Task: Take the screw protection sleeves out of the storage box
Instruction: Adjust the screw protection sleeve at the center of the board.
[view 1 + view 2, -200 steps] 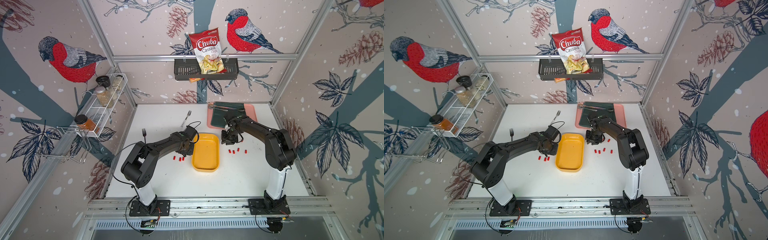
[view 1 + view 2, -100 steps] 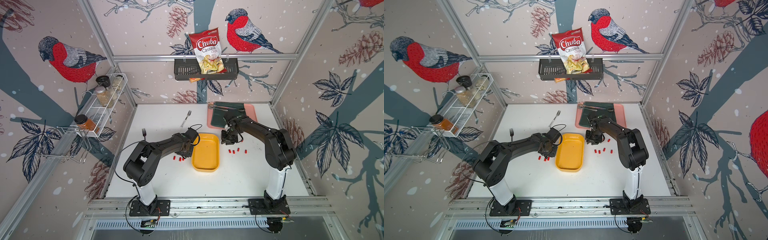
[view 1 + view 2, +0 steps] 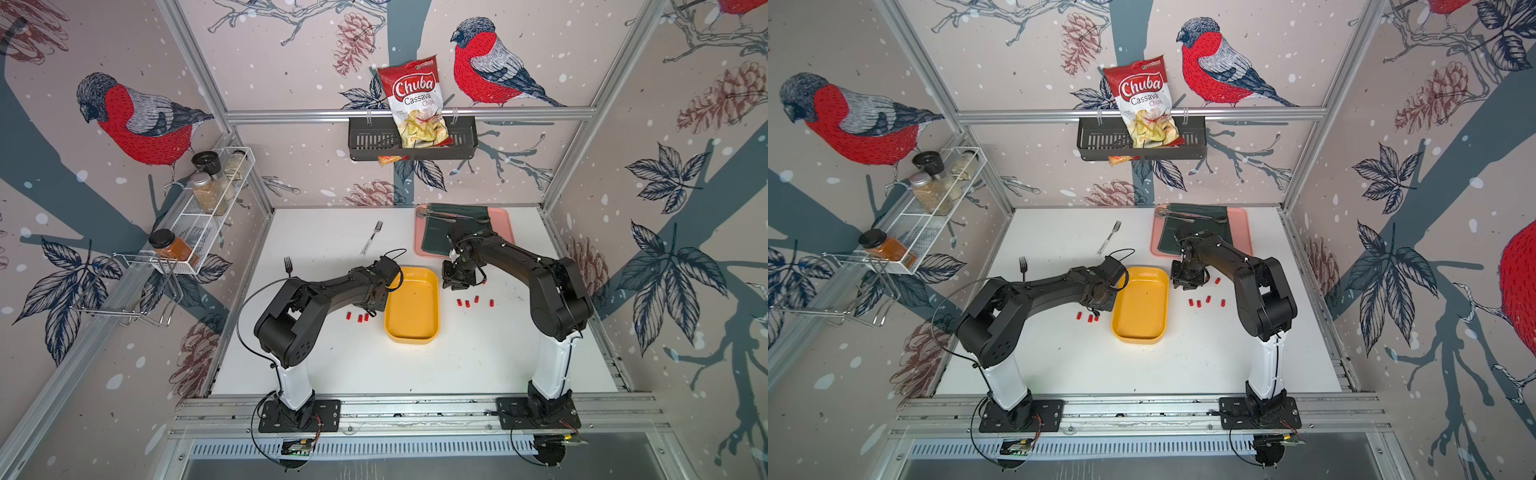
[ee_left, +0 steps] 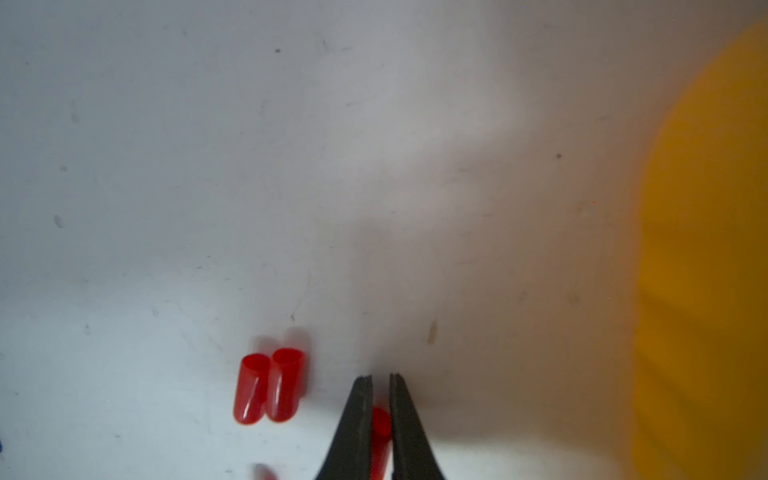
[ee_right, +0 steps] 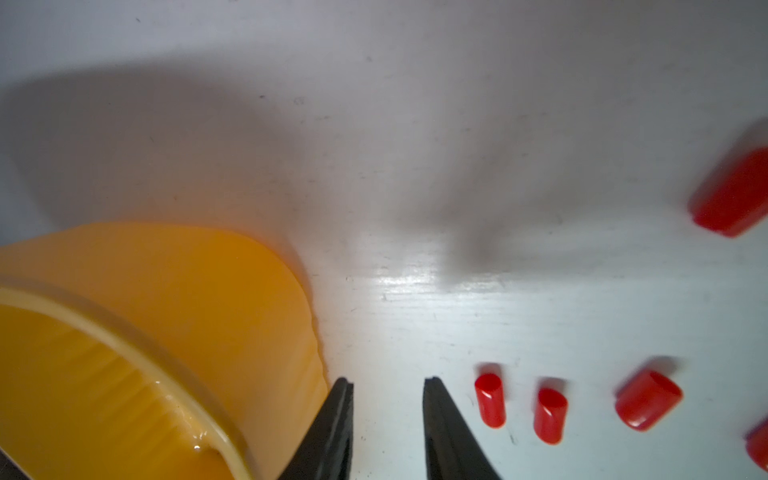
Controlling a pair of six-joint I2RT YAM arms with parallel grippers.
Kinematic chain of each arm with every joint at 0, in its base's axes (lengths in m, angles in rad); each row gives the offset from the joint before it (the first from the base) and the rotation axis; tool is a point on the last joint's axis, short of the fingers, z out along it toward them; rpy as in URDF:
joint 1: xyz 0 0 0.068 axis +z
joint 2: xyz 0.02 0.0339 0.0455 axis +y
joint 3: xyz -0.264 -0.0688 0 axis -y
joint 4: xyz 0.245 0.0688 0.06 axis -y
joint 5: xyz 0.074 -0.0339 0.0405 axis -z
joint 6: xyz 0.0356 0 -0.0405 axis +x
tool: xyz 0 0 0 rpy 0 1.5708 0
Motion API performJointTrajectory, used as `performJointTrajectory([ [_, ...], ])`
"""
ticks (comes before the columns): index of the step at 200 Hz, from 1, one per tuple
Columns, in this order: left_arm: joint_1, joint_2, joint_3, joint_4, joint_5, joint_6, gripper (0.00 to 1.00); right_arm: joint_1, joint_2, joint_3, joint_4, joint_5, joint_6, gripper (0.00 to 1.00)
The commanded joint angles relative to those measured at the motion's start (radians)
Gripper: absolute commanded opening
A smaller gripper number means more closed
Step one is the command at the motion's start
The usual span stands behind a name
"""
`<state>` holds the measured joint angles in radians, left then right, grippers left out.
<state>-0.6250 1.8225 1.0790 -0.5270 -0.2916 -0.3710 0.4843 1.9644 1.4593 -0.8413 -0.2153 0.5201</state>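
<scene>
The yellow-orange storage box (image 3: 411, 305) (image 3: 1140, 305) lies mid-table with nothing red showing inside. My left gripper (image 4: 381, 376) (image 3: 371, 309) is low over the table by the box's left side (image 4: 706, 249). Its jaws are shut on one red screw protection sleeve (image 4: 380, 424). Two more sleeves (image 4: 268, 388) lie side by side next to it, and this small group (image 3: 360, 318) shows in both top views. My right gripper (image 5: 388, 380) (image 3: 455, 286) stands open and empty beside the box's far right corner (image 5: 124, 332). Several sleeves (image 5: 490, 399) (image 3: 467, 304) are scattered on the table beside it.
A pink tray (image 3: 505, 224) with a dark green cloth and metal utensils lies behind the right arm. Two forks (image 3: 372, 237) (image 3: 288, 266) lie on the table at the back left. A black wall basket (image 3: 411, 145) holds a chips bag, and a wire spice rack (image 3: 208, 216) hangs on the left wall.
My left gripper's jaws have closed on a sleeve on the table left of the box. The right arm and its open jaws have not moved.
</scene>
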Motion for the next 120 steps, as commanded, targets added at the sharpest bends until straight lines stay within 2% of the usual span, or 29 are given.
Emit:
performJointTrajectory([
  [1, 0.001, 0.019, -0.001, -0.046, 0.016, -0.024, 0.07, 0.003, -0.005, -0.002, -0.012, 0.020, -0.005, 0.34],
  [36, 0.000, 0.023, 0.021, -0.056, -0.020, -0.046, 0.01, 0.004, -0.004, -0.002, -0.014, 0.021, -0.004, 0.34],
  [120, 0.013, 0.022, 0.059, -0.044, -0.103, -0.125, 0.04, 0.005, -0.011, -0.012, -0.011, 0.020, -0.006, 0.34],
])
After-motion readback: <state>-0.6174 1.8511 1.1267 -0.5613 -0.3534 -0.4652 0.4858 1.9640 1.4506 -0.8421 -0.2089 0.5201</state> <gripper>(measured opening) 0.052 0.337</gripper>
